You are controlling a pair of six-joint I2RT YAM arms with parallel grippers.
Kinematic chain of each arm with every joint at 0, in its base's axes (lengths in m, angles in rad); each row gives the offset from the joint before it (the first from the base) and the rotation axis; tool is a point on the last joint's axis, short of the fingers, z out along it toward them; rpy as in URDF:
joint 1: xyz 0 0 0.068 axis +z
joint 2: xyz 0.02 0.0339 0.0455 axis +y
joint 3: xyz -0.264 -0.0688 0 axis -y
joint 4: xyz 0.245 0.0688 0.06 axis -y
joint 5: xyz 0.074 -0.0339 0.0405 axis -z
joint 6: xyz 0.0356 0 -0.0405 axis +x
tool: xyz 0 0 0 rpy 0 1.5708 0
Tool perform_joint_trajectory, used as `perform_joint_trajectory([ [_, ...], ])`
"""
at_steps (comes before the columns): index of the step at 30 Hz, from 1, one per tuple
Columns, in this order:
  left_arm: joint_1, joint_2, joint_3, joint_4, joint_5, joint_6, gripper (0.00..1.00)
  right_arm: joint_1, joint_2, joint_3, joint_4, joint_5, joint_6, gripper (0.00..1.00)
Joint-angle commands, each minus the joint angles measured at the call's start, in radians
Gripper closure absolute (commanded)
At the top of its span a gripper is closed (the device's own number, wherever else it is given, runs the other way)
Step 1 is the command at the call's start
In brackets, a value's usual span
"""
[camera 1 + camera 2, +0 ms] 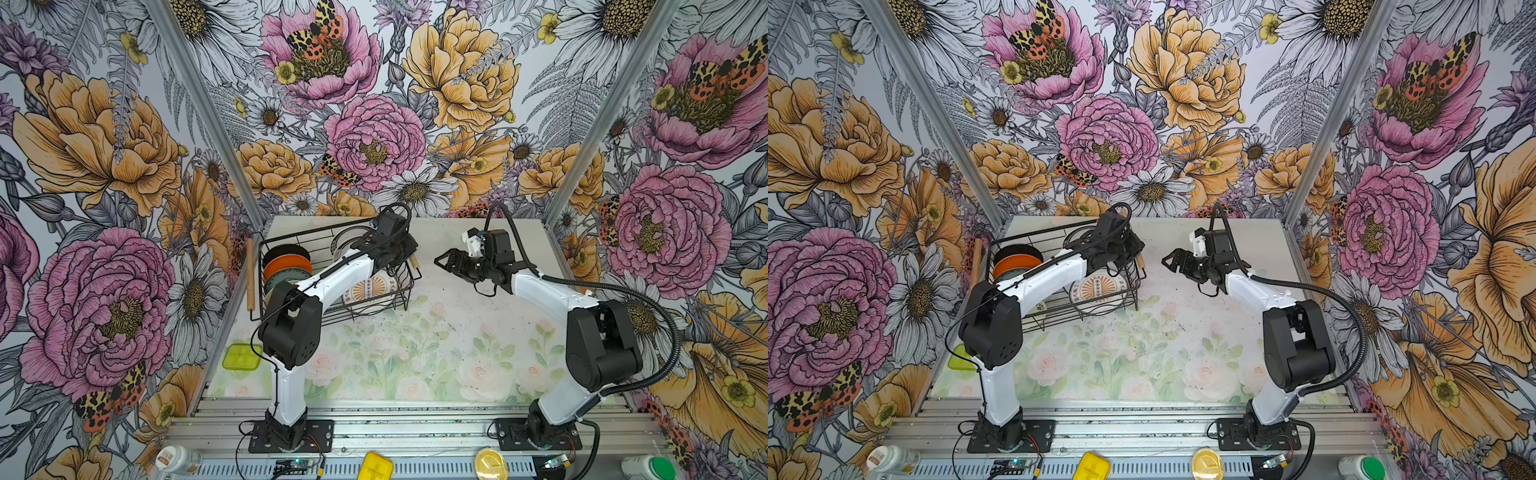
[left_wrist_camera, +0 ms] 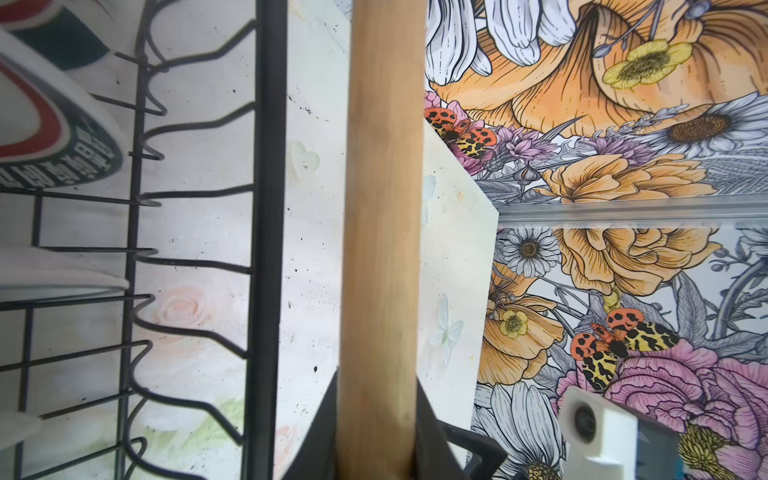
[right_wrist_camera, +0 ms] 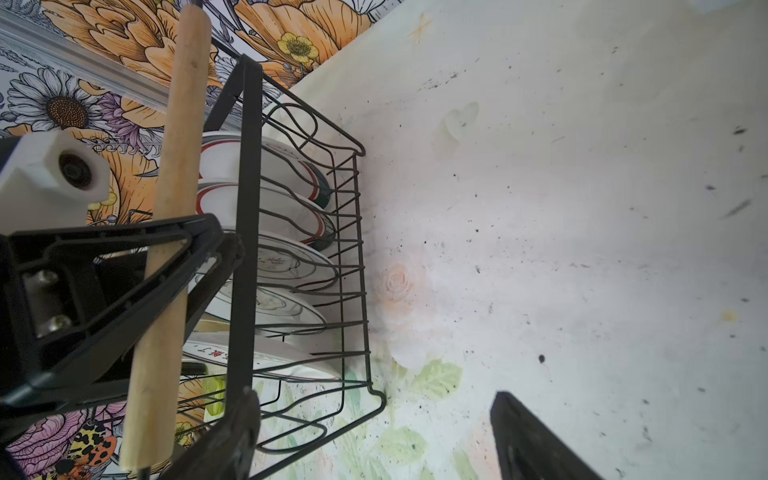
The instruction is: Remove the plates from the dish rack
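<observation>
— Two wooden handles (image 1: 250,274) on the dish rack (image 3: 349,249); which one is taken?
— The right one, pinched tight by the left gripper (image 2: 376,386). The right gripper (image 1: 446,264) gapes wide, right of the rack, over open table (image 1: 415,353).
— Plates?
— Five large plates (image 3: 286,266) upright inside; small plates (image 1: 286,266), perhaps four, since the arm hides some. Floral walls (image 1: 374,124) stand close behind the rack.

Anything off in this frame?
The left gripper is clamped on the wooden handle of the dish rack, not on any of the plates; in both top views the rack sits skewed to the table. The right gripper hangs open beside it.
</observation>
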Motion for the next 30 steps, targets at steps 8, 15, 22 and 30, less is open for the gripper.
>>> perform_joint_trajectory([
  [8,0.131,0.025,0.044,-0.055,0.035,0.014,0.62,0.093,-0.090,-0.112,0.031,0.096,0.056,0.12],
  [15,0.188,0.075,0.095,-0.012,0.150,0.071,0.46,0.209,-0.128,-0.166,0.039,0.173,0.103,0.12],
  [22,0.243,0.055,0.150,-0.036,0.205,0.174,0.35,0.327,-0.085,-0.129,0.051,0.248,0.149,0.12],
  [30,0.276,-0.018,0.178,-0.135,0.254,0.333,0.01,0.412,0.003,-0.063,0.082,0.313,0.194,0.12],
])
